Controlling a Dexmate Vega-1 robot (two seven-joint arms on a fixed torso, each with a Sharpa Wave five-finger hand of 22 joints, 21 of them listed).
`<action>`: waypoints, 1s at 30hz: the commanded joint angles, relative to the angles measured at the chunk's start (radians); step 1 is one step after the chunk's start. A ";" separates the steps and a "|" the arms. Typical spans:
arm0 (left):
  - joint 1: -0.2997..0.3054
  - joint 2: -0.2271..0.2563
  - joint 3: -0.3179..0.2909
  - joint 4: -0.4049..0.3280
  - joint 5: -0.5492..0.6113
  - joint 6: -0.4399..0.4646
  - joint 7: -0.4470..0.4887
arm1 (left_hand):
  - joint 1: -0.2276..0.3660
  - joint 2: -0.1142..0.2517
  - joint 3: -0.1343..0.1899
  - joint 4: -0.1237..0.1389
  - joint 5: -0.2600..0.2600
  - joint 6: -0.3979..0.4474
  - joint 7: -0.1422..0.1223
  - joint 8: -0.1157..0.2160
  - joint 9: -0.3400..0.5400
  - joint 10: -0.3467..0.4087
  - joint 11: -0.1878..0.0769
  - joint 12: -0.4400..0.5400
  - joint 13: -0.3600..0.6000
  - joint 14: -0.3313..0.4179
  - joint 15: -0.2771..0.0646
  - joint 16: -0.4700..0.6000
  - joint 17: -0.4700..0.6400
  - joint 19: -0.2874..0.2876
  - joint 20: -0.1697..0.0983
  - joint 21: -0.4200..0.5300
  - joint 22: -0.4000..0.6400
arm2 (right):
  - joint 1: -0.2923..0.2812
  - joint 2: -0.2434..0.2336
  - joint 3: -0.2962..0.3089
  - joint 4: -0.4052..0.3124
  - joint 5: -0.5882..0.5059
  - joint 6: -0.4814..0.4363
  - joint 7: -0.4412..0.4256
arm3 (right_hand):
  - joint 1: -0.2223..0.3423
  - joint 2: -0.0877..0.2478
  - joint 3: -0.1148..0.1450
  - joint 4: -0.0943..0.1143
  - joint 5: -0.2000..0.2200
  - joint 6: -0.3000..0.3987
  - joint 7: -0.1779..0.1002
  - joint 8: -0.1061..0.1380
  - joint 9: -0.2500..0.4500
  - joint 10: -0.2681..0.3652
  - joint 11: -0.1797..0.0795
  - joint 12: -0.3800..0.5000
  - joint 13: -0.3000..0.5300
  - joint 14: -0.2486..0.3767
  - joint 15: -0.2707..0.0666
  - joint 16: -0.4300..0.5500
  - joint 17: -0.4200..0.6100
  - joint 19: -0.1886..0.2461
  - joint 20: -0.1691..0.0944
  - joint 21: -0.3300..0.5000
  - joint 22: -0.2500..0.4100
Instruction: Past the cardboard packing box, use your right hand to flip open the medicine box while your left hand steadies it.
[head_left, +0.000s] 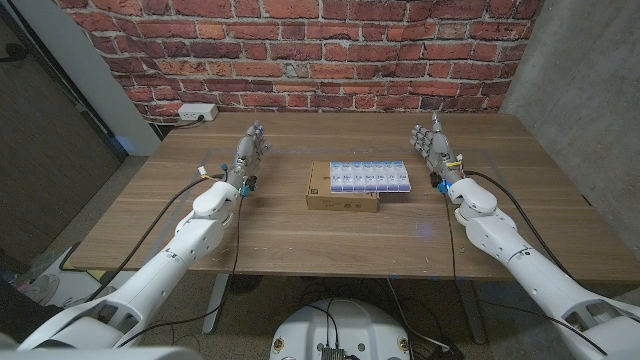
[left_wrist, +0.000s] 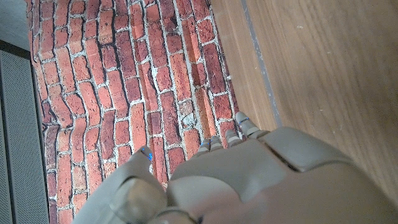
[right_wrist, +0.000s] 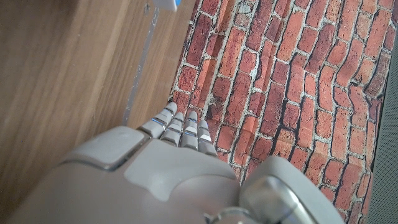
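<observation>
While both hands wait apart from the work, we see the cardboard packing box lying flat near the middle of the wooden table, a low tan slab with its long side running from 9 to 3 o'clock. Resting on its far part and overhanging toward 3 o'clock is the medicine box, a row of pale blue compartments with lids down, as far as we can tell from the head view.

At about 9 o'clock from the boxes, the left hand stands on its edge with fingers straight and pressed close together, pointing toward 12 o'clock; it holds nothing and is well apart from the boxes. From its wrist view we see the back of the left hand with fingertips reaching toward the brick wall.

At about 3 o'clock from the boxes, the right hand stands likewise, fingers extended and held together, empty, near the medicine box's end but not touching it. Its wrist view shows the right hand with fingertips side by side.

A white power outlet sits on the table's far left corner at about 11 o'clock.
</observation>
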 joint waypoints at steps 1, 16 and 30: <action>0.019 -0.086 -0.113 -0.009 0.086 0.062 -0.069 | -0.002 0.059 0.007 -0.001 0.007 -0.224 0.000 0.009 0.001 -0.229 0.002 0.014 0.003 -0.216 -0.024 0.010 0.002 -0.135 -0.035 0.009 0.003 | -0.055 0.096 0.151 -0.066 -0.169 -0.116 0.050 | 0.018 0.001 -0.001 0.000 0.011 0.011 0.013 0.009 0.004 0.038 0.015 0.017 0.003 0.024 0.025 0.012 0.005 0.022 0.010 0.013 0.001; 0.016 -0.159 -0.190 0.008 0.164 0.096 -0.136 | 0.002 0.052 0.007 -0.007 0.009 -0.194 -0.001 0.015 0.002 -0.197 0.017 0.021 0.003 -0.182 -0.004 0.014 0.001 -0.112 -0.013 0.014 0.001 | -0.118 0.122 0.251 -0.216 -0.264 -0.370 0.128 | 0.175 0.047 0.071 -0.093 -0.001 0.017 0.033 0.019 0.007 0.044 0.041 0.019 0.005 0.073 0.063 0.018 0.006 0.078 0.050 0.030 -0.001; -0.001 -0.193 -0.216 0.029 0.204 0.109 -0.176 | 0.003 0.050 0.007 -0.009 0.011 -0.187 -0.001 0.013 0.002 -0.192 0.024 0.018 0.004 -0.179 0.001 0.010 0.002 -0.110 -0.007 0.012 0.000 | -0.134 0.083 0.271 -0.285 -0.309 -0.531 0.219 | 0.230 0.033 0.085 -0.146 -0.066 0.205 0.073 0.053 0.013 0.261 0.089 0.079 0.012 0.332 0.062 0.051 0.016 0.273 0.064 0.093 0.007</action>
